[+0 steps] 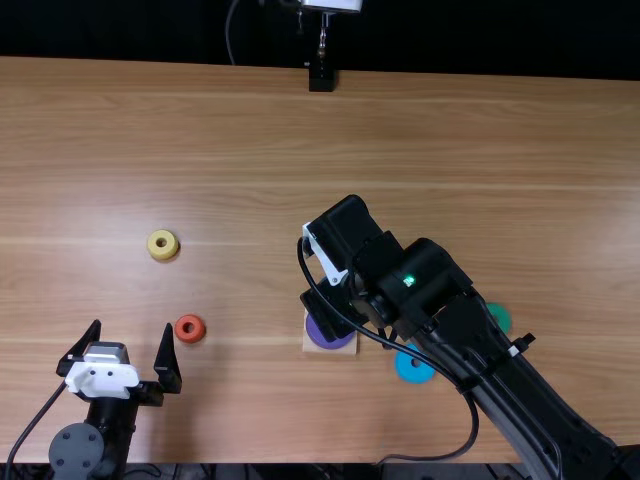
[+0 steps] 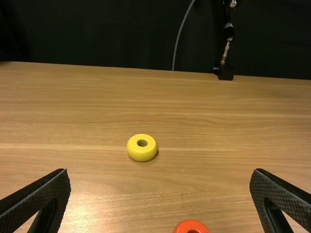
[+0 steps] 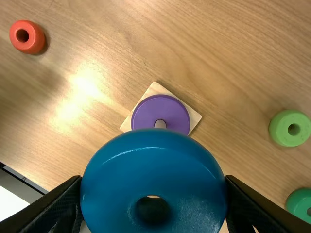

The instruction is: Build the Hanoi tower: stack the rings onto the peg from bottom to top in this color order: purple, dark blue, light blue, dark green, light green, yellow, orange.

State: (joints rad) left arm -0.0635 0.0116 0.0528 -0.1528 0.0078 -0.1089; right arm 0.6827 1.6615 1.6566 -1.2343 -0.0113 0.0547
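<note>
Wood table (image 1: pixel 230 140) is spreading beneath both arms. Right arm (image 1: pixel 445 300) is reaching in over the base (image 3: pixel 194 116), so it is lying much nearer the work than left arm (image 1: pixel 78 450). Left gripper (image 1: pixel 132 324) is standing wide apart, holding nothing, off to the left. Right gripper (image 3: pixel 154 182) is clamping the dark blue ring (image 3: pixel 153 165) across its width. Purple ring (image 3: pixel 163 104) is sitting on the base, around the upright peg (image 3: pixel 160 124).

Key relation: from the top view, the purple ring is showing just on the near-edge side of the right gripper; from the right wrist view, the held ring's hole is sitting aside from the peg, its axis looking roughly parallel to it. I am judging that a small sideways correction is needed before lowering; going down uncorrected, I'd be risking the ring catching the peg's tip.
</note>
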